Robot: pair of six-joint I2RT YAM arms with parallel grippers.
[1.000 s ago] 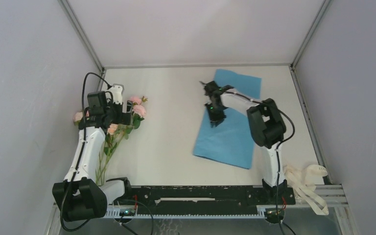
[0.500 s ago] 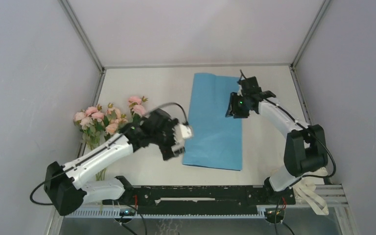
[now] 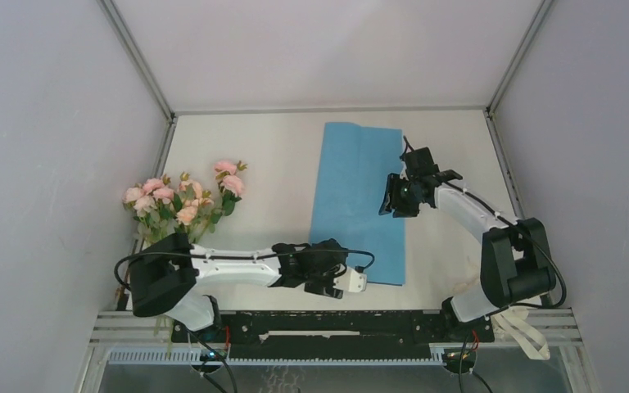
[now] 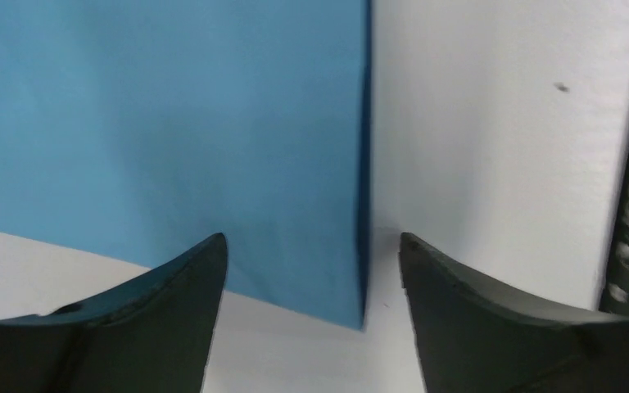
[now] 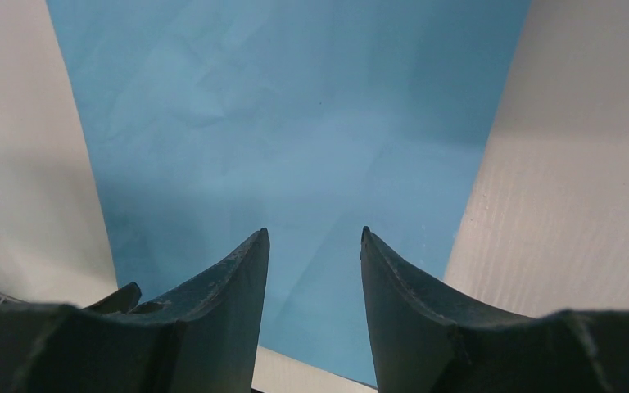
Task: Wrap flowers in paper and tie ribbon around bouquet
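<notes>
The paper (image 3: 352, 196) is lying flat on the table (image 3: 270, 164) as a long blue rectangle, its long side running away from the arms. The flowers (image 3: 182, 201) are lying well apart from it, near the left wall. The ribbon (image 3: 518, 326) is hanging in loops beside the base of the right arm, off the near right corner.

The left gripper (image 4: 311, 241) is hovering low over the near left corner of the paper. Its 2 fingers are standing wide apart and holding nothing, with the near edge of the sheet running between them. The right gripper (image 5: 315, 233) is hanging over the right edge of the paper, further from the arms. Its jaws are also apart, and nothing is between them.

I am judging that both arms are preparing to take the paper, so the wrapping itself is not yet begun.

Several things could be going wrong from here. The sheet is thin and is lying flat, so the fingers may be scraping the table and closing on nothing. If 1 finger is pushing the edge instead of going under it, the paper may be sliding or crumpling. If the 2 arms are lifting unevenly, the sheet may be creasing or tearing between them. The ribbon loops are close to the right arm's base and may be catching on it.
</notes>
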